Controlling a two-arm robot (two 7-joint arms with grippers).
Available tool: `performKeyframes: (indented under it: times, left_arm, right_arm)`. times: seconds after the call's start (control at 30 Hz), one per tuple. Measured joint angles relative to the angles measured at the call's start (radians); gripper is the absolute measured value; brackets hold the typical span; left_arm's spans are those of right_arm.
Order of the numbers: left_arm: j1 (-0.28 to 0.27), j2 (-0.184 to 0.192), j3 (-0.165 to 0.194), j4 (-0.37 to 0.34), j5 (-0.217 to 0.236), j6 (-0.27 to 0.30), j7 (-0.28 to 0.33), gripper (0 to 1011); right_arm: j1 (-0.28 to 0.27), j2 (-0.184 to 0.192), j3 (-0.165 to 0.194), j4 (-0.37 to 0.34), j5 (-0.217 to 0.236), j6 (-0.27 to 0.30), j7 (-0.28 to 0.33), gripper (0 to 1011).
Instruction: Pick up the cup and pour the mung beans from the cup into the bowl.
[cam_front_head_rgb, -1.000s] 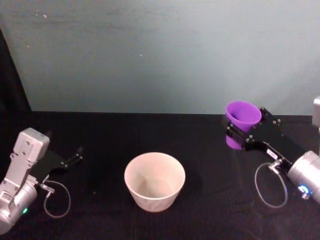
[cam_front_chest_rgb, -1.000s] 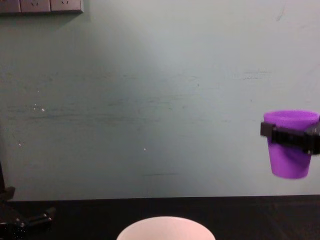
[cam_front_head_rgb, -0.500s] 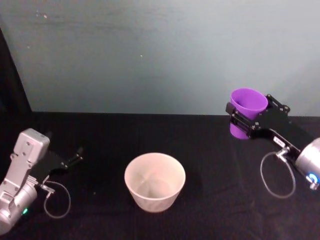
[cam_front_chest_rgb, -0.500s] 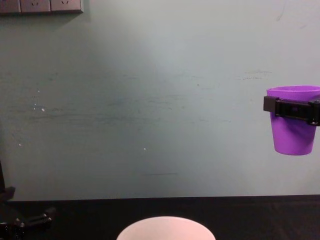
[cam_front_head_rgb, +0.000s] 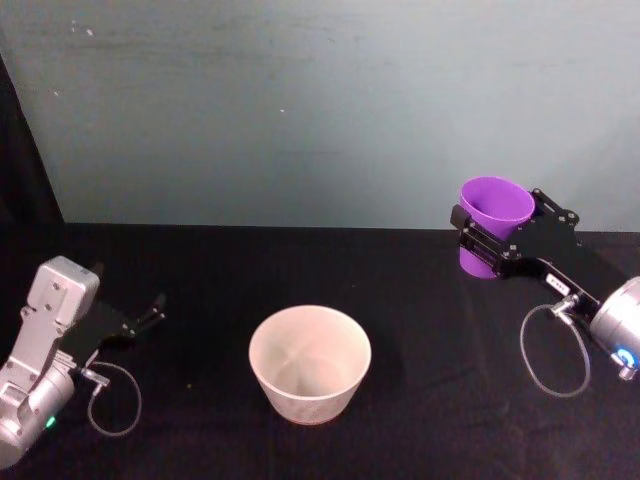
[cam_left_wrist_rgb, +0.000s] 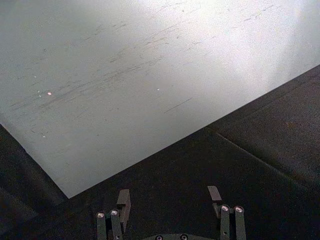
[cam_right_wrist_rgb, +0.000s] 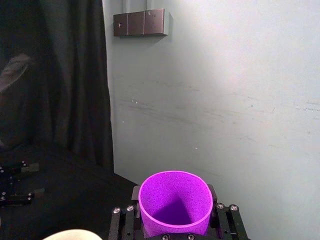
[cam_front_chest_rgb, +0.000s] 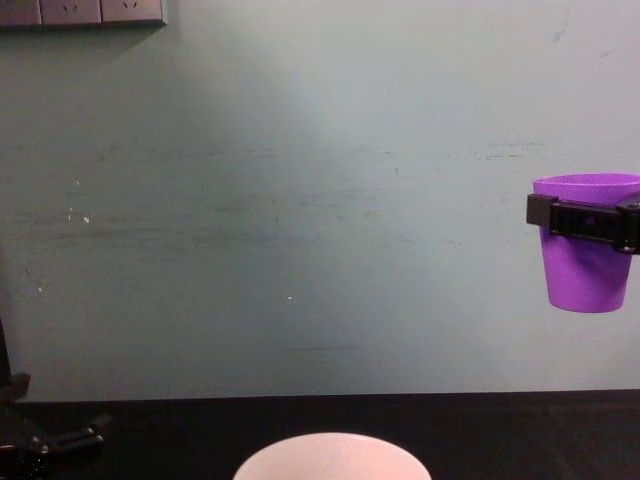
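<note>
Left gripper (cam_front_head_rgb: 150, 313) sits well to the left of the bowl (cam_front_head_rgb: 305, 395), low over the black cloth table (cam_front_head_rgb: 200, 270). Its two thin dark fingers (cam_left_wrist_rgb: 123, 197) are spread apart with nothing between them. Its silver, boxy wrist lies behind it, and a thin grey cable loop (cam_front_head_rgb: 118, 400) curls beside that.

The bowl stands on the cloth. It is wide and round, pale pinkish-white, with a smooth thin rim and walls that taper to a narrower base. The head view shows its inside as the same pale, smooth surface down to the bottom.

Right gripper (cam_front_head_rgb: 508, 225) is up and to the right of the bowl and farther back, raised clear of the table against the scuffed pale teal wall (cam_front_head_rgb: 300, 100). Its flat black fingers, studded with small screws, are clamped on the cup (cam_front_head_rgb: 497, 203) from both sides just under the rim.

The cup is bright purple plastic, plain and handleless, with a round mouth tapering to a smaller base. It is much narrower than the bowl. From the chest view it hangs upright with its mouth up. The right wrist view looks into it and shows a finely grainy purple wall running down to a shadowed bottom. I cannot tell what it holds.
</note>
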Motion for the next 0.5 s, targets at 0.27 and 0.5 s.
performKeyframes:
  times: [0.27,0.5]
  left_arm:
    - [0.000,0.000,0.000,0.000,0.000,0.000,0.000,1000]
    - [0.000,0.000,0.000,0.000,0.000,0.000,0.000,1000]
  right_arm:
    - [0.000,-0.001,-0.001,0.001,-0.002,-0.002,0.001,739]
    - [0.000,-0.001,-0.001,0.002,-0.003,-0.002,0.001,739]
